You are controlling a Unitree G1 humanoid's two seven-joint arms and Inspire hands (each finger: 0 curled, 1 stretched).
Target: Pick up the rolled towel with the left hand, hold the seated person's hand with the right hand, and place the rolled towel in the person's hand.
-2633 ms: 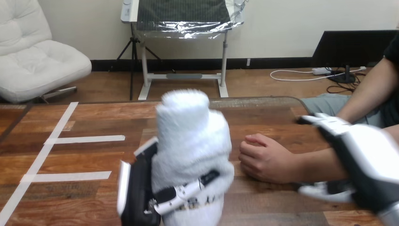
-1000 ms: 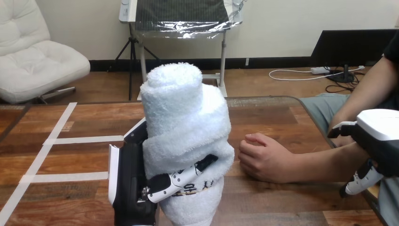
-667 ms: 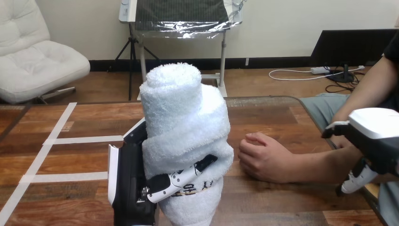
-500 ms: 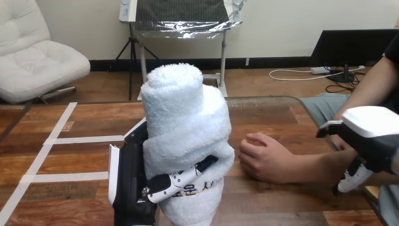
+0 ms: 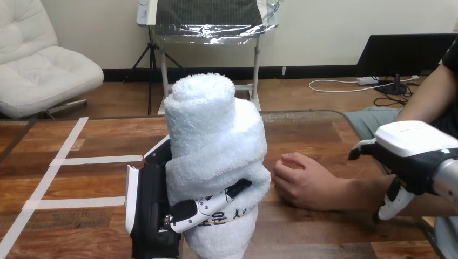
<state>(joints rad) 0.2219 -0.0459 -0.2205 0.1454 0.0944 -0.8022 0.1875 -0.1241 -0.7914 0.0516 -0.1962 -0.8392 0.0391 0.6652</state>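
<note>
My left hand point(image 5: 154, 213) holds the white rolled towel point(image 5: 213, 140) upright near the table's front edge, with its fingers curled across the roll's lower part. The person's hand point(image 5: 302, 181) rests knuckles up on the table just right of the towel, apart from it. My right hand point(image 5: 413, 151) hovers over the person's forearm point(image 5: 367, 191) at the right. Its fingers point(image 5: 361, 149) reach out to the left on the far side of the arm, and its thumb point(image 5: 390, 200) hangs down on the near side. I do not see them closed round the forearm.
Strips of white tape point(image 5: 97, 159) mark the wooden table point(image 5: 302, 137) at the left. The table's right edge runs beneath the person's forearm.
My right hand has moved left along the person's forearm, towards the wrist. The towel in my left hand has barely shifted, and the person's hand has stayed put.
</note>
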